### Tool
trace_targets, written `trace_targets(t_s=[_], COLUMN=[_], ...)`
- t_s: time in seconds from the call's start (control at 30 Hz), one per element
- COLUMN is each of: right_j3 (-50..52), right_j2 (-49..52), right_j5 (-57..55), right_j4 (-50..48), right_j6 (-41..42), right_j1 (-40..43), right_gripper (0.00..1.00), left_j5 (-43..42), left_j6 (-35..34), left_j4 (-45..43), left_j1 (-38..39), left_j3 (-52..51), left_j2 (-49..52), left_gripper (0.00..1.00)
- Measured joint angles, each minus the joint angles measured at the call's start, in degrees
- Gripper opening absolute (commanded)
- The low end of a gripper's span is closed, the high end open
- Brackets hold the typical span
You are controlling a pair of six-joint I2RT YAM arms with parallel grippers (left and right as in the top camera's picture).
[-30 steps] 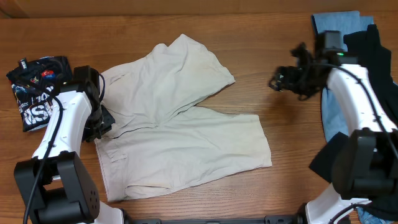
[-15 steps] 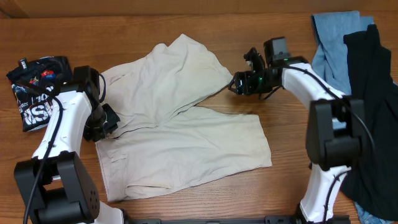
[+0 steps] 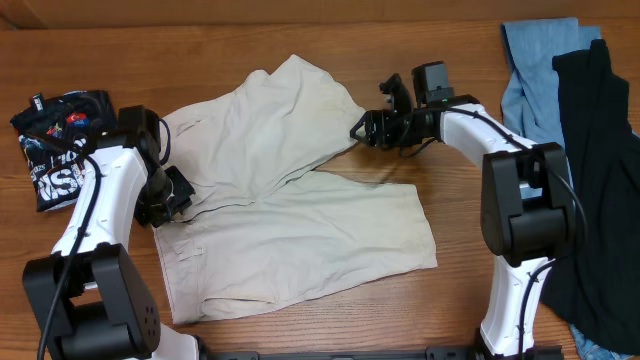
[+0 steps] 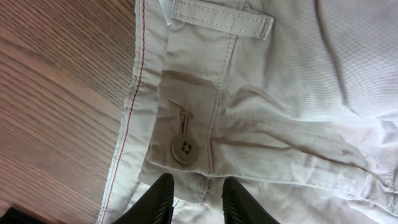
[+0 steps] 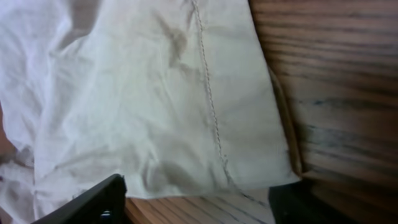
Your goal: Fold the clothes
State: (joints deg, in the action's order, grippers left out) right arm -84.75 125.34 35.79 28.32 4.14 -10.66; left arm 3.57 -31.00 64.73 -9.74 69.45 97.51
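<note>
Shorts (image 3: 290,200), pale beige, are spread flat mid-surface in the overhead view, waistband toward the left edge, both legs pointing toward the right edge. The left pincer (image 3: 165,195) hovers above the waistband. The right pincer (image 3: 362,130) is at the hem corner of the far leg. A black printed garment (image 3: 55,140) lies by the left edge. A light blue garment (image 3: 530,70) and a black garment (image 3: 600,150) are heaped along the right edge.

Over to the left wrist: the pincer's dark fingers (image 4: 163,196) hover part open over the waistband edge just below the button (image 4: 183,148), with a belt loop (image 4: 221,17) farther along.

Right wrist now: jaws wide apart, one finger (image 5: 99,199) over the cloth, the stitched hem corner lying between them on the wooden surface (image 5: 336,62).
</note>
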Motion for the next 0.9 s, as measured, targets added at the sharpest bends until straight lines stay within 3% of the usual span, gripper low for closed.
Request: trace_targets(t_s=[0.07,0.23,0.3,0.6,0.9], right_j3=[-0.02,0.0,0.0,-2.75,-7.41], right_j2=[0.33,1.2,1.62,1.95,1.14], right_j5=[-0.22,-3.45,-4.92,-8.72,-16.0], right_j4=[-0.7,-2.67,-3.91,-4.13,7.98], right_j6=[1.18,5.95,7.76,16.28,21.46], right_j1=[-0.61,-1.03,-0.72,3.96,16.24], right_gripper=[0.57,0.17,0.08,0.04,0.04], left_j5=[0.0,-0.15,-0.22,-0.79,-7.54], left_j6=[0.09,0.79,1.01,1.55,5.11], left_j4=[-0.02,-0.04,-0.02,-0.22,-7.34], left_j1=[0.0,0.0,0.0,0.0,0.0], left_j3=[0.0,0.0,0.0,0.0,0.0], left_j2=[0.0,0.0,0.0,0.0,0.0], left_gripper=[0.3,0.3,0.3,0.31,0.38])
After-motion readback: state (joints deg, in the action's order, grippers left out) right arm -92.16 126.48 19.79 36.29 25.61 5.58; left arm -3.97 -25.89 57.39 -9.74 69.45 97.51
